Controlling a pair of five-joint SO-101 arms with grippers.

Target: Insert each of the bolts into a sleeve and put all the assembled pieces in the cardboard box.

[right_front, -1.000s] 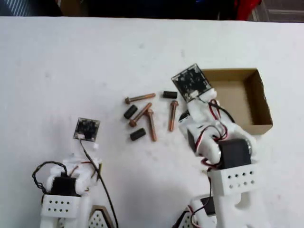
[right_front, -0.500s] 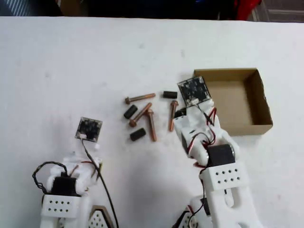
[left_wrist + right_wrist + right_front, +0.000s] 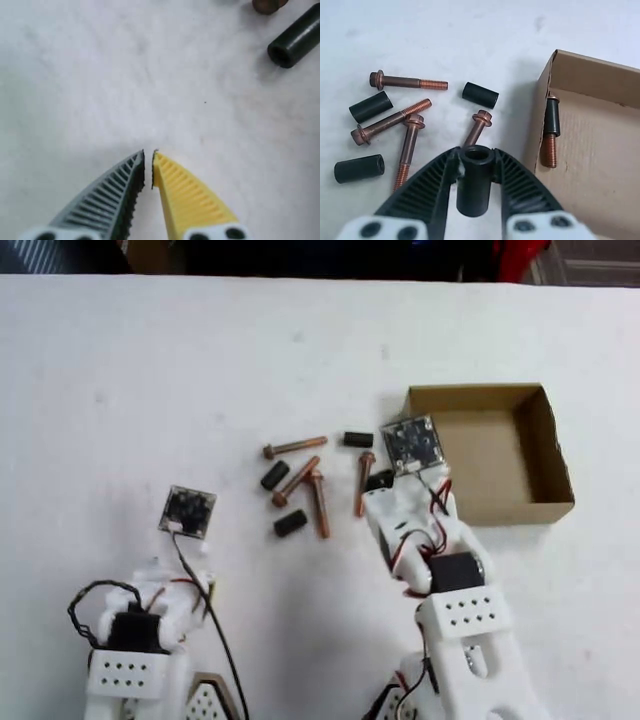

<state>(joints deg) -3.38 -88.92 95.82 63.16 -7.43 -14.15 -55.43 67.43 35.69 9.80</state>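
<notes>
Four bolts (image 3: 319, 503) and three loose sleeves (image 3: 290, 524) mid-frame on the desk (image 3: 150, 360), my right gripper (image 3: 476, 154) clamping a fourth sleeve (image 3: 475, 185), one assembled piece (image 3: 550, 132) in the cardboard box (image 3: 480, 392), my left gripper (image 3: 148, 159) closed, empty.

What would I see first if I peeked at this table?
Probably the right gripper pinching a black sleeve just beside the cardboard box. Next, the shiny copper bolts scattered on the white table among more loose sleeves. One finished piece already lies in the box.
</notes>
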